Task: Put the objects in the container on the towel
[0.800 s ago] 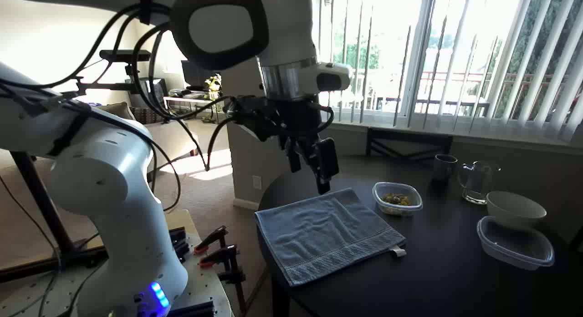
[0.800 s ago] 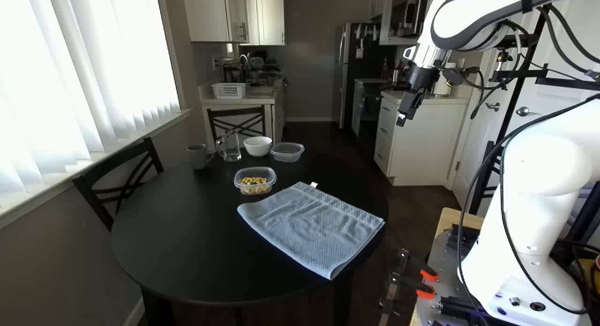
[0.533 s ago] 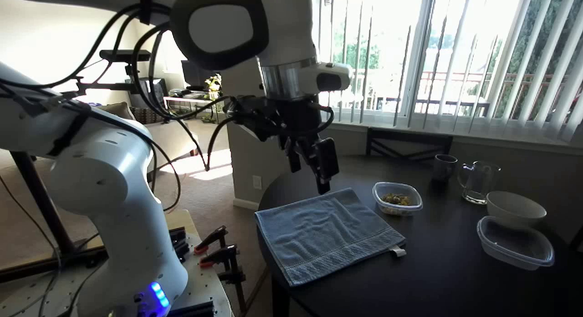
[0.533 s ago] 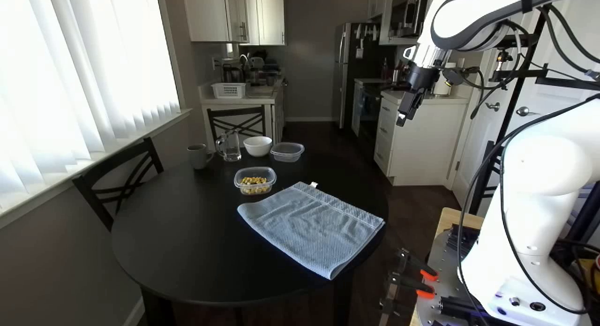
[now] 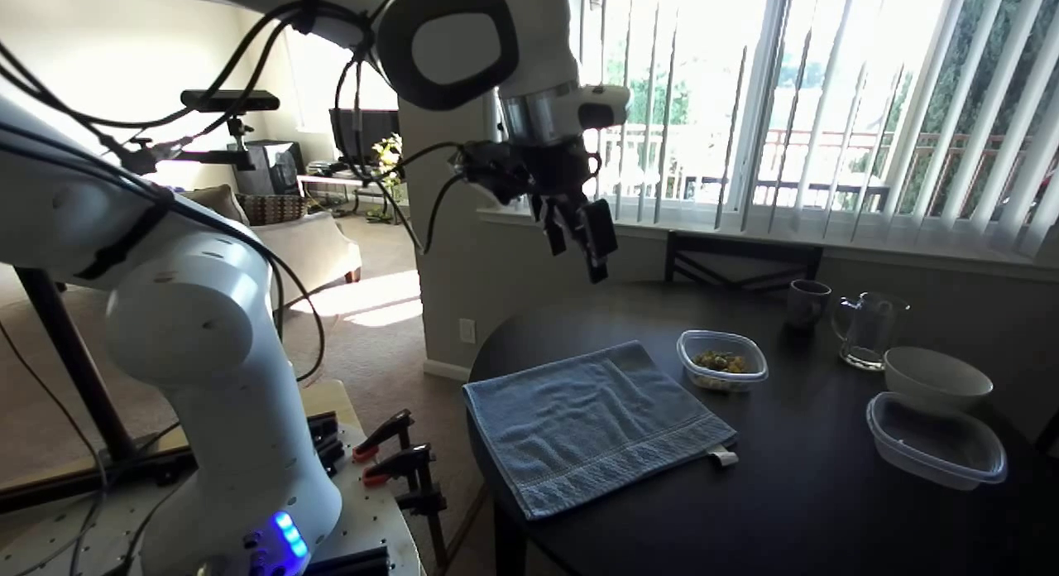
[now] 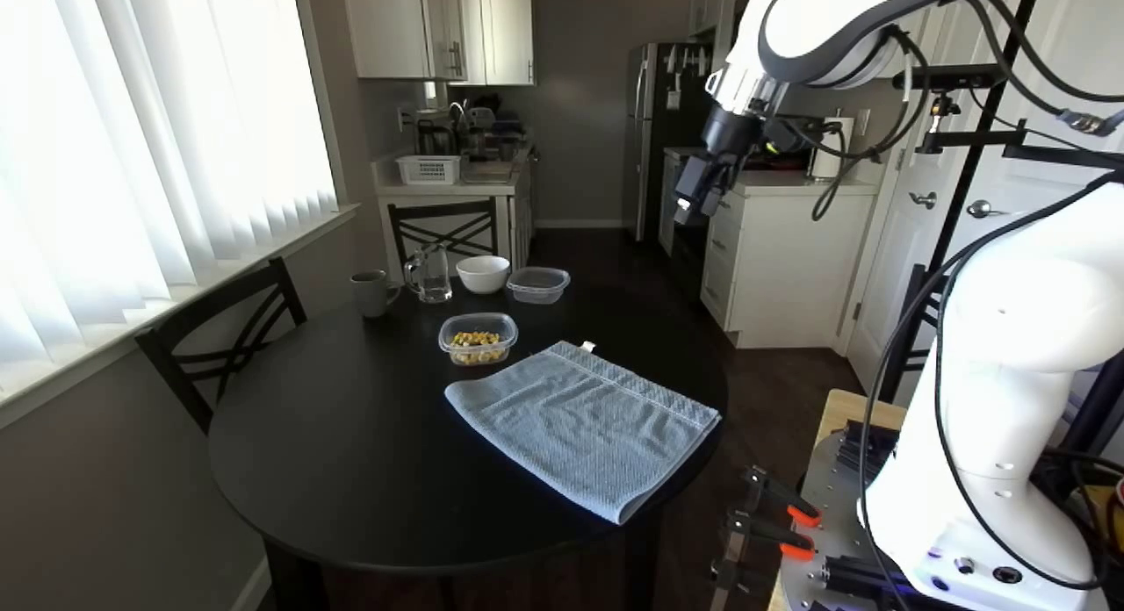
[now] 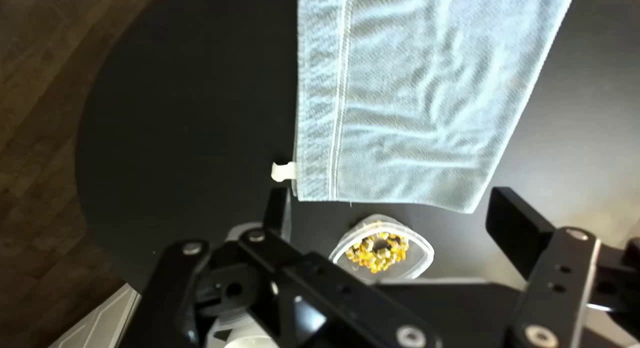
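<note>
The container (image 5: pixel 728 384), a small translucent whitish squarish tub, stands on the dark table and also shows in an exterior view (image 6: pixel 449 344). The objects (image 6: pixel 476 341), yellowish-brown bits, lie inside it. The blue-grey towel (image 5: pixel 596 427) lies wrinkled beside it. My gripper (image 5: pixel 577 260) is up in the air, above the height of the towel and the container. In the wrist view the gripper (image 7: pixel 392 208) is open with nothing between its fingers. There the container (image 7: pixel 426 250) shows below, between the fingers, partly covered by the gripper's linkage, and the towel (image 7: pixel 410 98) lies farther up.
A larger clear tub (image 5: pixel 935 444), a white bowl (image 5: pixel 935 377), a glass mug (image 5: pixel 870 336) and a dark mug (image 5: pixel 807 304) stand past the container on the round table (image 6: pixel 351 470). A chair (image 6: pixel 233 339) stands by the window. Clamps (image 6: pixel 773 523) sit at the robot's base.
The arm has moved: the gripper is higher and slightly right in an exterior view, and farther left in an exterior view, over the table. The container, objects and towel have not moved.
</note>
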You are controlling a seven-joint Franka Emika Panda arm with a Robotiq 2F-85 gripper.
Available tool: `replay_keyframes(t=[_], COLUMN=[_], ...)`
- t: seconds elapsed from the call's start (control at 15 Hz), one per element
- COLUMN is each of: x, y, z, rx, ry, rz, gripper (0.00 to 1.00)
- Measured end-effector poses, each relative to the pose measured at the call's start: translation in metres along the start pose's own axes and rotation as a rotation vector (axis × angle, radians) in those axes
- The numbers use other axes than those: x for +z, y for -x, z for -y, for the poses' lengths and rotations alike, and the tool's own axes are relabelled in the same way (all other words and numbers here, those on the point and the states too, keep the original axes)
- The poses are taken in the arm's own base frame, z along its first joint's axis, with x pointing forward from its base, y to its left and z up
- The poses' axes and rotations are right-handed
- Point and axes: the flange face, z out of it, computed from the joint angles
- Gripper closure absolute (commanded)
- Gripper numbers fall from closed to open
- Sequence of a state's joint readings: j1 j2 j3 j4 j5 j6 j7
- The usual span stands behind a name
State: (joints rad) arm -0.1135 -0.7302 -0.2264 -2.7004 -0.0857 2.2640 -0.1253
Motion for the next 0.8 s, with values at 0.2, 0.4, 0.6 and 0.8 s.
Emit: replay_keyframes(t=[0.2, 0.4, 0.6, 0.8], x=[0.013, 0.04, 0.081, 0.125], y=[-0.05, -0.096, -0.138, -0.179], z=[0.039, 0.063, 0.083, 0.089], rx=[0.125, 0.273, 0.411, 0.549], ry=[0.009, 0.049, 0.109, 0.176], rz=[-0.047, -0.036, -0.013, -0.008], gripper=[0.0, 0.0, 0.0, 0.0])
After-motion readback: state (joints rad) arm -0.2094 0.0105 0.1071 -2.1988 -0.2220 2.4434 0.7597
